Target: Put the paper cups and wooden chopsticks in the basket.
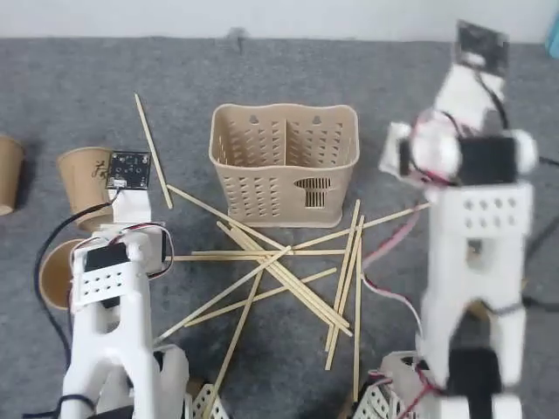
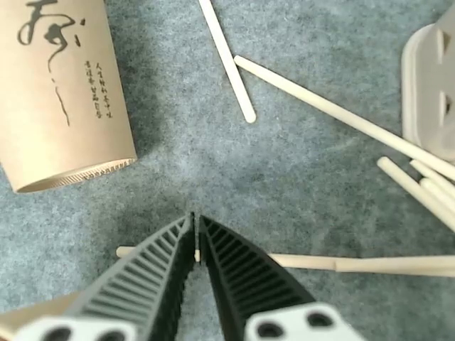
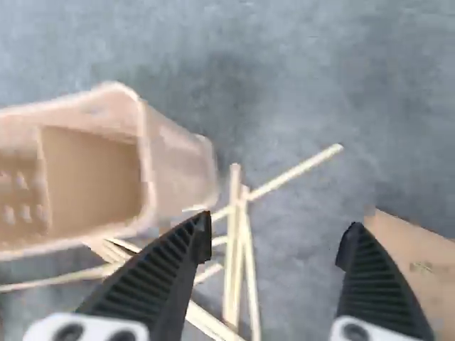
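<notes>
The beige two-compartment basket point(image 1: 284, 161) stands upright at mid-table. Several wooden chopsticks point(image 1: 288, 271) lie crossed in front of it on the grey carpet. A paper cup point(image 1: 83, 185) lies on its side at the left, another cup point(image 1: 51, 272) lies beside the left arm, and a third cup point(image 1: 9, 173) sits at the far left edge. My left gripper point(image 2: 196, 222) is shut, low over a chopstick point(image 2: 355, 264) that runs crosswise beneath its fingers, with the printed cup point(image 2: 67, 92) just beyond. My right gripper point(image 3: 279, 231) hangs open above chopsticks point(image 3: 238, 227) beside the basket point(image 3: 78, 177).
A brown piece, perhaps another paper cup point(image 3: 419, 256), lies near my right gripper. Red and white cables point(image 1: 389, 262) trail over the carpet by the right arm's base. One chopstick point(image 1: 153, 150) lies apart, left of the basket.
</notes>
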`<state>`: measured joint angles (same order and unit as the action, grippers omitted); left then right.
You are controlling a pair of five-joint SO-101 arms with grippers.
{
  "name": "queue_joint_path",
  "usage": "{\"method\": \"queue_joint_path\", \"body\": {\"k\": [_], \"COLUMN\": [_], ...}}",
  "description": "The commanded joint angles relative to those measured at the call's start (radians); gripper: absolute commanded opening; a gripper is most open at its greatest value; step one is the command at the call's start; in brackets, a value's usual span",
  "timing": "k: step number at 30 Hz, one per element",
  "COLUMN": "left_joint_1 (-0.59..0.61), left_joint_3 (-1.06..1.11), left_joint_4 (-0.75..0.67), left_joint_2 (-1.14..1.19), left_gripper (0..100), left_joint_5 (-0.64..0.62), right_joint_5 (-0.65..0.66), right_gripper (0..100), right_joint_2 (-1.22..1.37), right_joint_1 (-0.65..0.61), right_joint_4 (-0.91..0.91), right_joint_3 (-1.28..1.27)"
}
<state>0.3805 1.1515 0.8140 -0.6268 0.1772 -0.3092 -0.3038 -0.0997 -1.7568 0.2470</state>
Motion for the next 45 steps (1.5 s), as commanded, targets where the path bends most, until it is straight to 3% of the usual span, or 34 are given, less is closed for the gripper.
{"method": "queue_joint_path", "body": {"k": [1, 6, 12, 19, 31, 35, 42, 45], "left_joint_1": [0.003, 0.003, 0.003, 0.002, 0.003, 0.003, 0.003, 0.003], "left_joint_3": [-0.001, -0.001, 0.001, 0.001, 0.002, 0.002, 0.002, 0.002], "left_joint_4": [-0.011, -0.011, -0.011, -0.011, -0.008, -0.008, -0.008, -0.008], "left_joint_2": [-0.006, -0.006, -0.006, -0.006, -0.006, -0.006, -0.006, -0.006], "left_gripper": [1, 1, 1, 1, 1, 1, 1, 1], "left_joint_5": [0.009, 0.009, 0.009, 0.009, 0.009, 0.009, 0.009, 0.009], "right_joint_5": [0.084, 0.195, 0.316, 0.316, 0.313, 0.313, 0.296, 0.216], "right_gripper": [27.8, 27.7, 27.7, 27.7, 27.7, 26.8, 3.1, 0.8], "right_joint_2": [-0.191, -0.346, -0.42, -0.429, -0.42, -0.42, -0.42, -0.427], "right_joint_1": [0.128, 0.341, 0.579, 0.719, 0.717, 0.662, 0.536, 0.526], "right_joint_4": [-0.038, -0.028, 0.145, 0.295, 0.641, 0.696, 0.809, 0.871], "right_joint_3": [-0.181, -0.454, -0.755, -0.954, -1.197, -1.24, -1.301, -1.341]}}
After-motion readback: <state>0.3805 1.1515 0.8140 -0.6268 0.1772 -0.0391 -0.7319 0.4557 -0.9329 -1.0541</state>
